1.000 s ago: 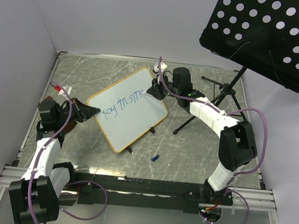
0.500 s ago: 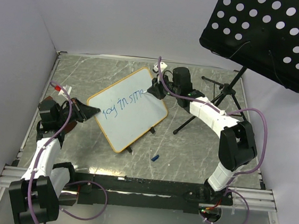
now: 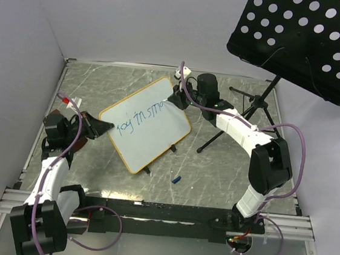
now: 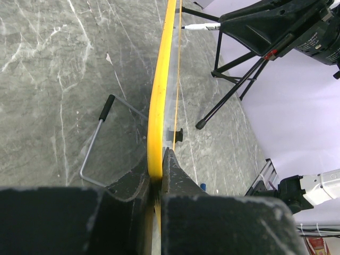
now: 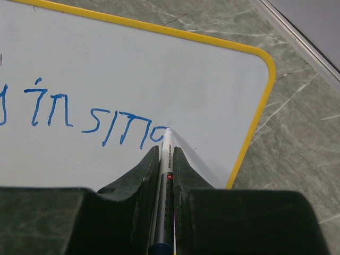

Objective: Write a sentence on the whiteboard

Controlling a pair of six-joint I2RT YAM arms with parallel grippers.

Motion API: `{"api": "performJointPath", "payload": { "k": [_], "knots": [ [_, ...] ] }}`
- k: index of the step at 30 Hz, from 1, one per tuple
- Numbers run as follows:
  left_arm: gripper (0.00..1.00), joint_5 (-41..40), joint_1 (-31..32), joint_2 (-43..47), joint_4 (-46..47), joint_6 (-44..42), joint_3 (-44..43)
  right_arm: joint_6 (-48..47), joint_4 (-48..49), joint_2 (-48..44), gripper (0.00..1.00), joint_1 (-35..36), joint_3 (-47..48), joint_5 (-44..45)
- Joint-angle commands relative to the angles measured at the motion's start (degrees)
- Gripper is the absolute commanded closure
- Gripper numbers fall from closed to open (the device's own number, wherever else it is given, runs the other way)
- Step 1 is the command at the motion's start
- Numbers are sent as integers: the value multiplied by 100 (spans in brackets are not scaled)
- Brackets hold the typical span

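- Your right gripper [image 5: 166, 154] is clamped on a slim white marker pen [image 5: 167, 139]. Its tip touches the small white, yellow-framed whiteboard [image 5: 159, 64] just ahead of the fingers.
- Your left gripper [image 4: 156, 170] is closed, pinching the board's frame edge.
- The thin blue handwritten sentence [image 5: 69, 114] reads roughly "joy in sma". The last word looks unfinished, so more writing is probably left.
- Both wrist views show the tip at the board. Only the overhead view shows the whole board, lying between your two grippers.
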State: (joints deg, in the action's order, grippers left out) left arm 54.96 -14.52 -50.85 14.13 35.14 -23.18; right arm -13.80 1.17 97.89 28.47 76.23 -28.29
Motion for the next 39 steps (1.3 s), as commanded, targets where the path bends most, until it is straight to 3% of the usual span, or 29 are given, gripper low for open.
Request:
{"api": "performJointPath", "payload": {
  "k": [1, 39],
  "knots": [
    [99, 111, 90, 5, 55, -683, -108, -61, 6, 125, 100, -25, 182, -53],
    [99, 147, 81, 23, 90, -675, -108, -272, -275, 29, 100, -78, -152, 8]
  ]
}}
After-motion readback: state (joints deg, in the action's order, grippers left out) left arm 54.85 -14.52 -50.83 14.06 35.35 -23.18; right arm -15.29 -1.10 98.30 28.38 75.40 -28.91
